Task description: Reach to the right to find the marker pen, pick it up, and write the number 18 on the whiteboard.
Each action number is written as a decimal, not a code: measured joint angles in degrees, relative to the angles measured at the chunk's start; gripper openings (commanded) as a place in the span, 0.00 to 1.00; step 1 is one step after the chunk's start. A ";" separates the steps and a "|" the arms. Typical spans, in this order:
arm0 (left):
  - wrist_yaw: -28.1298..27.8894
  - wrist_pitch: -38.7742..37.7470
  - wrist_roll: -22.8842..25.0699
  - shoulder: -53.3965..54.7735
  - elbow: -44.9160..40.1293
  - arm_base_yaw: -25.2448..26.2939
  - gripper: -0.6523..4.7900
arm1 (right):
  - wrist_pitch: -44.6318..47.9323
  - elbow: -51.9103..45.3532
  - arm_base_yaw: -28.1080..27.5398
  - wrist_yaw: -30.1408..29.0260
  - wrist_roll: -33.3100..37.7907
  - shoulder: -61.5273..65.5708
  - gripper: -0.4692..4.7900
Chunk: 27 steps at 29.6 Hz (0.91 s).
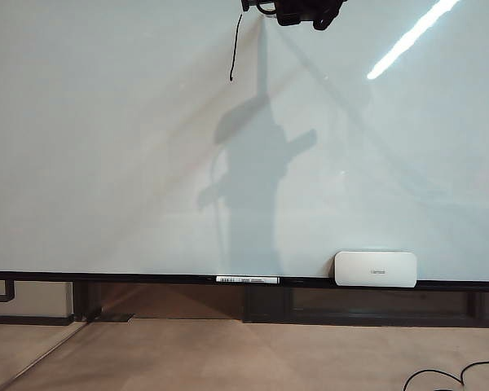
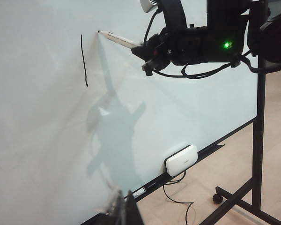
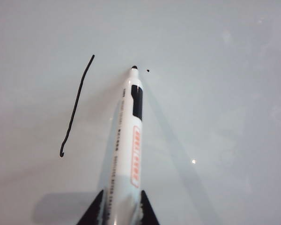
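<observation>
One stroke (image 3: 76, 105) of the 18 on the whiteboard (image 1: 106, 163) so far. Right gripper (image 3: 118, 208) clamps the marker pen (image 3: 130, 150), tip beside that stroke. Only right wrist view shows a dot (image 3: 148, 71) by the tip; exterior crops the gripper. Left gripper: empty, just a sliver visible (image 2: 124, 211)

One whiteboard (image 1: 106, 163). One drawn stroke (image 3: 76, 108), plus one small dot (image 3: 148, 71). One marker: the marker pen (image 3: 131, 150) in the right gripper (image 3: 117, 211). One eraser (image 1: 375, 269). Left gripper (image 2: 124, 213): one, near the rail.
</observation>
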 measured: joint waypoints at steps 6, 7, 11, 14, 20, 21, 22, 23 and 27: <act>0.00 0.00 0.00 0.00 0.00 0.00 0.11 | -0.04 -0.02 -0.48 -0.20 0.00 0.00 0.09; 0.00 0.00 0.00 0.00 0.00 0.00 0.11 | -0.07 -0.02 -0.66 -0.28 0.00 0.00 0.09; 0.00 0.00 0.04 0.00 0.00 0.00 0.11 | -0.63 0.00 -0.85 -0.46 0.02 0.00 0.09; -0.02 0.00 0.04 0.00 0.00 0.00 0.11 | -2.40 0.00 -1.05 -0.66 0.11 0.02 0.09; 0.00 0.04 0.09 0.00 0.00 0.00 0.11 | -6.99 0.00 -1.18 -1.51 1.38 0.02 0.09; -0.02 0.04 0.07 0.00 0.00 0.00 0.11 | -7.58 0.00 -1.18 -1.53 1.53 0.02 0.09; -0.02 0.07 0.07 0.00 0.00 0.00 0.11 | -8.31 0.00 -1.18 -1.53 1.66 0.02 0.09; 0.00 0.04 0.09 0.00 0.00 0.00 0.11 | -8.85 0.00 -1.18 -1.55 1.81 0.02 0.09; -0.02 0.07 0.07 0.00 0.00 0.00 0.11 | -11.28 0.00 -1.18 -1.64 2.58 0.24 0.09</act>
